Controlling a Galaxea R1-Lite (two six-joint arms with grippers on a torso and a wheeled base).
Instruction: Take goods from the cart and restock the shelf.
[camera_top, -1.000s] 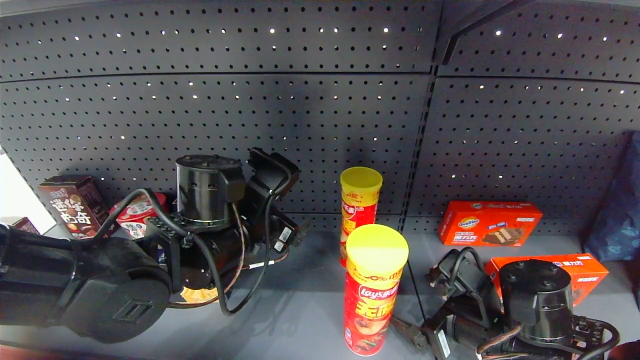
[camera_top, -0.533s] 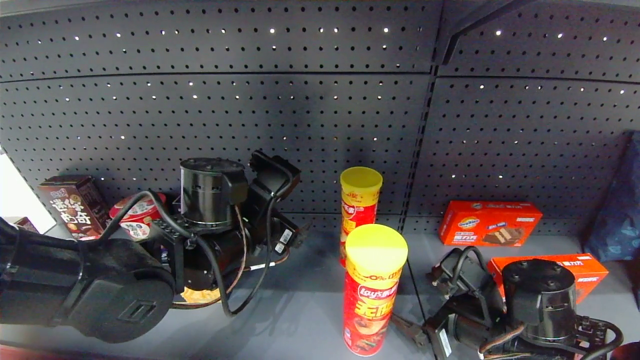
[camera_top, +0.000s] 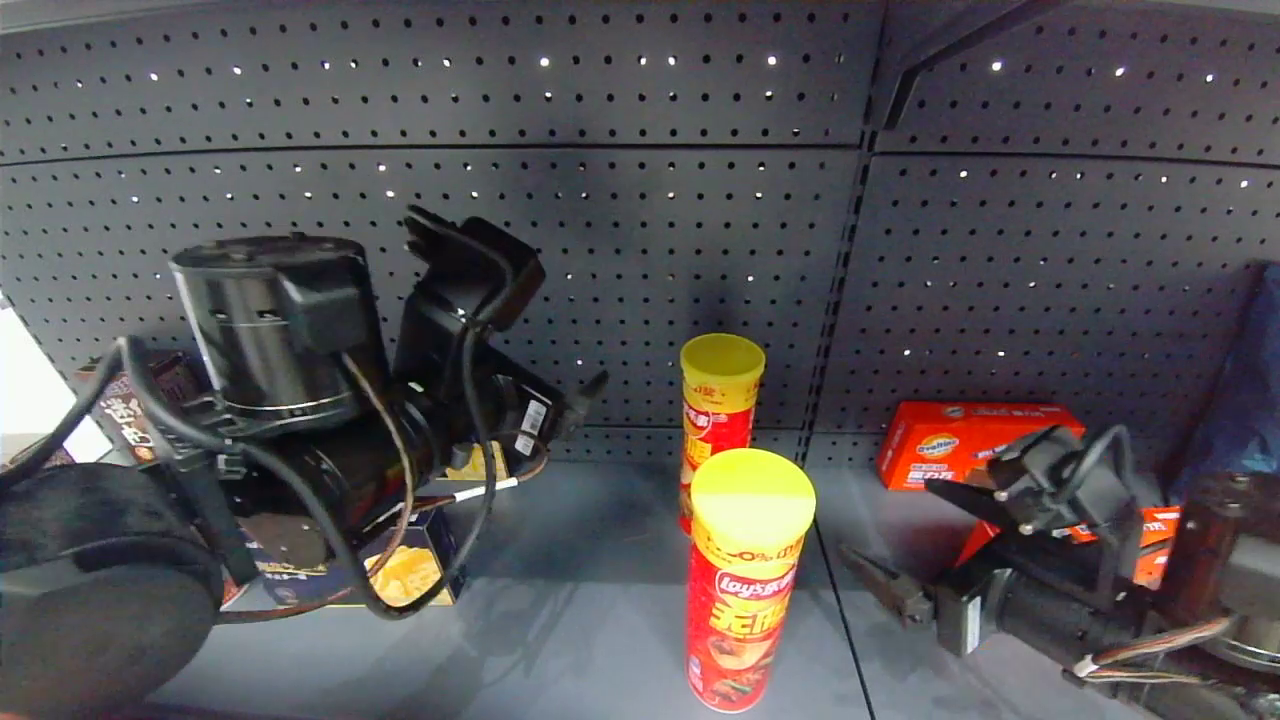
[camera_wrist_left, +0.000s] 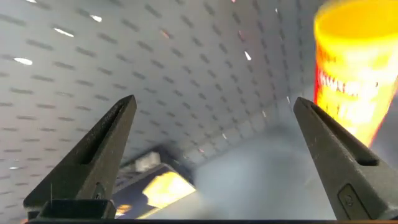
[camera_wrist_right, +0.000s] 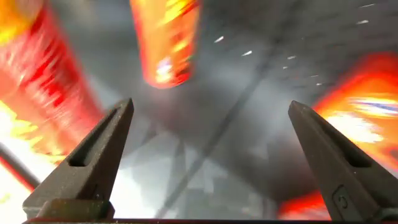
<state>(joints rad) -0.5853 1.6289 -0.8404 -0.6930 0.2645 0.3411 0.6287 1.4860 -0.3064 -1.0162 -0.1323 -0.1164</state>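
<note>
Withdrawal of both arms from the grey metal shelf (camera_top: 600, 640); one restocking placement looks finished.
The left gripper (camera_wrist_left: 214, 102) has risen and pulled back, jaws spread and empty, uncovering a dark blue carton with a yellow crisp picture (camera_top: 405, 575) that lies flat toward the shelf's front left corner, below the wrist and clear of the jaws. The right gripper (camera_wrist_right: 210, 104) has swung off toward the right edge, jaws likewise spread with nothing in them. It leaves the tall red crisp tube with a yellow lid (camera_top: 750, 580) upright at the front edge, mid-shelf, beside the jaws and apart from them. A second matching red tube (camera_top: 720, 420) stands just behind. Judging by this, the next item must come from the cart.
</note>
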